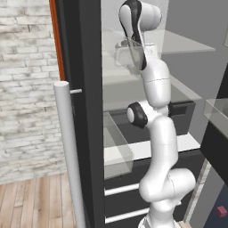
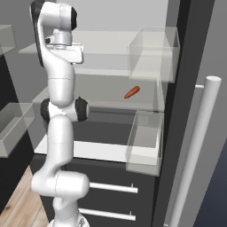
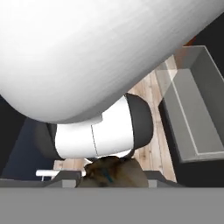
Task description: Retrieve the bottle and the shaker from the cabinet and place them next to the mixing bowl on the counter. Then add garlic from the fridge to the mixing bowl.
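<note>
A: Start at the left. What is there?

B: In the left base view, a whitewashed brick wall (image 1: 26, 80) and plank floor (image 1: 35, 200), then the open fridge (image 1: 82, 67) with its long silver bar handle (image 1: 69, 151) upright in front.

A: And inside?

B: Clear glass shelves (image 1: 187, 44) and black drawers with silver strips (image 1: 122, 189). A clear door bin (image 1: 116, 142) juts from the door edge. The white arm rises in the middle, folded up high.

A: Anything on the shelves?

B: In the right base view a small orange-red thing (image 2: 131, 92) lies on a middle shelf, beside a clear box (image 2: 153, 53). What it is, I cannot tell.

A: The gripper?

B: In the hand view a lumpy tan thing (image 3: 114, 171), garlic-like, sits at the bottom between the finger tips. Whether the jaws clamp it, I cannot tell.
</note>
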